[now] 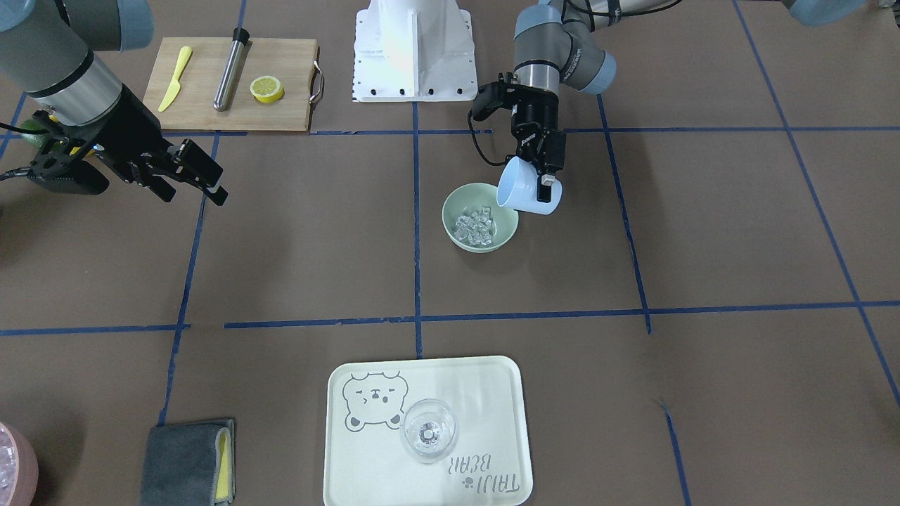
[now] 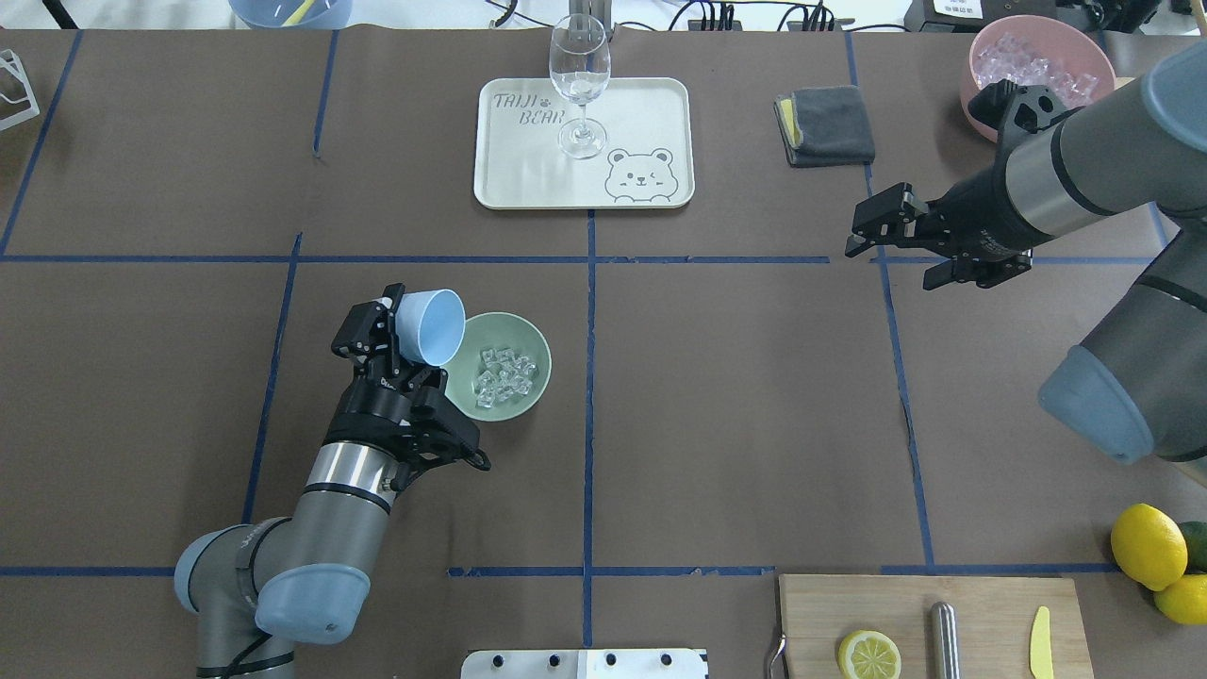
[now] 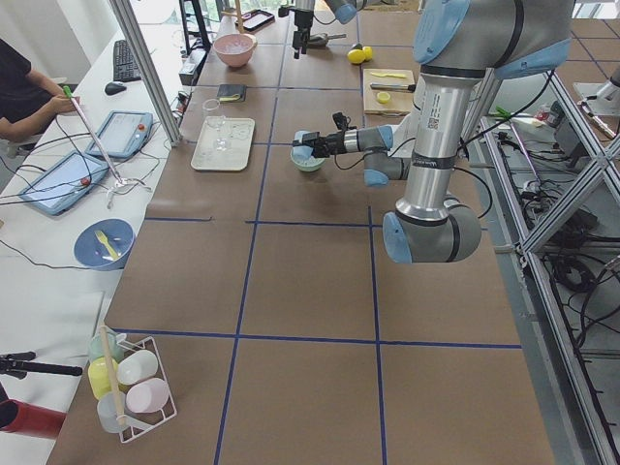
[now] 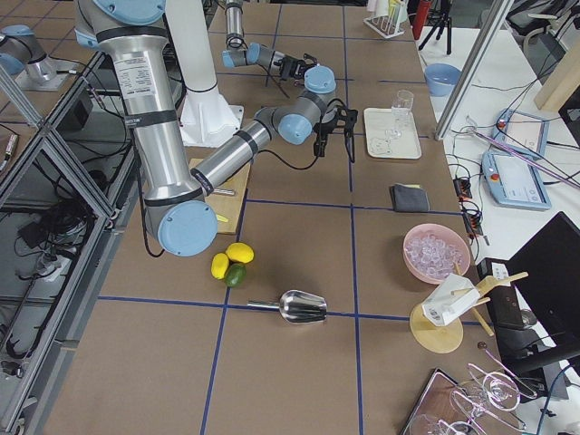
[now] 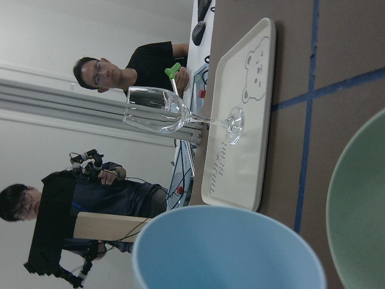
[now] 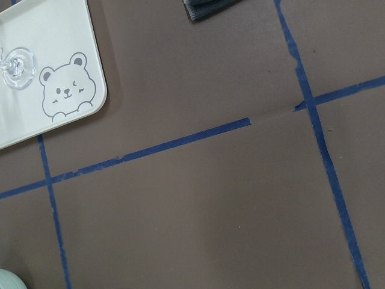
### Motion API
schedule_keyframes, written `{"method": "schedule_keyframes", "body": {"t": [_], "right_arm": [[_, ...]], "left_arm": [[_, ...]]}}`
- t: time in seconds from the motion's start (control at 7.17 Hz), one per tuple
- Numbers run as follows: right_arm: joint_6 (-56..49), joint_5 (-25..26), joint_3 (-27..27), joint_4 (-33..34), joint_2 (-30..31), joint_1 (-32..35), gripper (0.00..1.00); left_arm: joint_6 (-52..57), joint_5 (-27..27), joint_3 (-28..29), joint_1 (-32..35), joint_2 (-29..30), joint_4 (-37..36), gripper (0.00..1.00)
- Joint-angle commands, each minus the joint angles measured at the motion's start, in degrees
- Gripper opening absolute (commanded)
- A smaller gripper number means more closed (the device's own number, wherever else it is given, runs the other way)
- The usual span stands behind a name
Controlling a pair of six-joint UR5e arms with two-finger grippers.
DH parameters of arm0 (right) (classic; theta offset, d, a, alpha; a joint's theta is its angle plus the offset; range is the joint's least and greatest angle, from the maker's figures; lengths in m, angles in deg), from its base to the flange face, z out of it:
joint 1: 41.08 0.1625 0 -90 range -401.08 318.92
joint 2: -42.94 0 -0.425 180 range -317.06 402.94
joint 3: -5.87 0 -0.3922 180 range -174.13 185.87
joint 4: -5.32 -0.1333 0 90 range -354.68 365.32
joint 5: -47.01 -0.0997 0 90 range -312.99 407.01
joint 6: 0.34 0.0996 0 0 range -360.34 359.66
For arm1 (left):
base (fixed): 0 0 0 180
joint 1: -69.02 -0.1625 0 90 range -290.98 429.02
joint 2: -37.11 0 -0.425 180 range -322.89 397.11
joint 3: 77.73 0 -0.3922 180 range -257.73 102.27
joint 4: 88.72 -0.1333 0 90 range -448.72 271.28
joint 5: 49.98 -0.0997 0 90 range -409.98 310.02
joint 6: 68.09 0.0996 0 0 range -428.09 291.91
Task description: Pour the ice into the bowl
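My left gripper (image 2: 394, 328) is shut on a light blue cup (image 2: 432, 326), tipped on its side with its mouth over the left rim of the mint-green bowl (image 2: 540, 356). Several clear ice cubes (image 2: 503, 372) lie in the bowl; the cup looks empty. In the front-facing view the cup (image 1: 522, 188) leans over the bowl (image 1: 451, 211) with the ice (image 1: 477, 226). The left wrist view shows the cup's rim (image 5: 228, 253) and the bowl's wall (image 5: 361, 211). My right gripper (image 2: 875, 241) is open and empty, well above the table at the right.
A pale tray (image 2: 528, 179) with a wine glass (image 2: 579, 75) stands at the far middle. A grey cloth (image 2: 828, 124) and a pink bowl of ice (image 2: 1037, 57) are far right. A cutting board (image 2: 981, 604) with a lemon half is near right; lemons (image 2: 1146, 547) lie beside it.
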Motion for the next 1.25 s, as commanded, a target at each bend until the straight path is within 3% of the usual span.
{"method": "schedule_keyframes", "body": {"t": [0.0,0.14,0.28,0.56,1.11], "right_arm": [[0.0,0.0,0.0,0.0,-0.1,0.0,1.0],[0.1,0.0,0.3,0.0,-0.1,0.0,1.0],[0.1,0.0,0.7,0.1,-0.1,0.0,1.0],[0.1,0.0,0.7,0.1,0.1,0.0,1.0],[0.1,0.2,0.8,0.1,0.6,0.0,1.0]], "left_arm": [[-21.4,0.0,0.0,-0.1,-4.4,13.4,0.0],[-32.6,-0.6,1.2,0.0,-5.0,20.5,0.0],[-40.5,-3.4,1.3,0.0,-6.7,21.3,0.0],[-49.7,-3.6,1.3,0.1,-14.5,21.6,0.0],[-52.8,0.0,1.4,0.5,-27.1,25.3,0.0]]}}
